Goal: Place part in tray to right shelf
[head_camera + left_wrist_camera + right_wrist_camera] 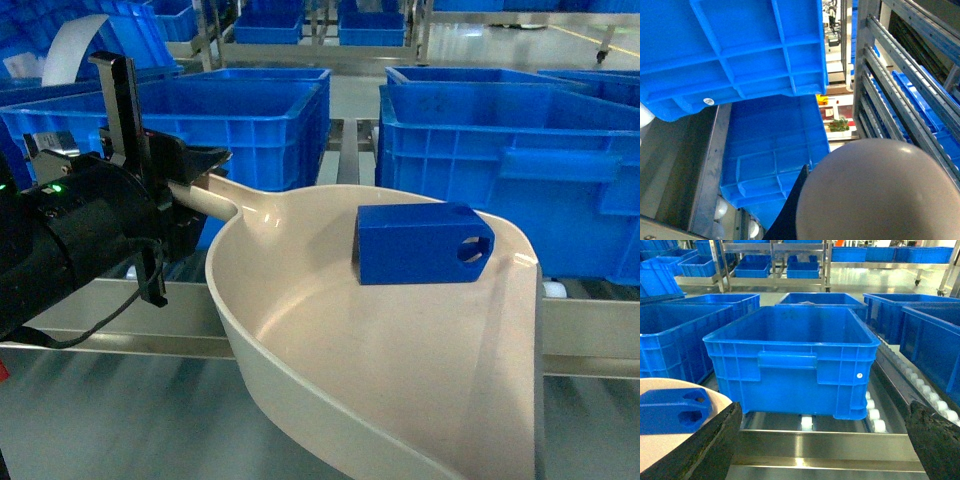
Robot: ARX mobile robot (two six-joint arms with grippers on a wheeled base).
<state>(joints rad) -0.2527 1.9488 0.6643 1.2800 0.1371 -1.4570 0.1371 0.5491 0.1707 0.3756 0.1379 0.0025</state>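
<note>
The left gripper point(190, 170) has its fingers closed tight round the handle of the cream tray point(300, 350), holding it out level in front of the shelf rail point(590, 330). To the right of that grip, in the scoop's bowl, lies the blue part point(420, 243), slotted end toward the crate point(520, 170). That block looks rigid and light, but the glossy tray gives it little friction, so I'd expect it to slide on any tilt. It offers flat opposite faces to pinch. Further right, the right gripper point(825, 440) hangs with fingers point(705, 450) spread wide, empty, touching nothing, facing the crate on the white rollers point(872, 415), just right of the tray.
</note>
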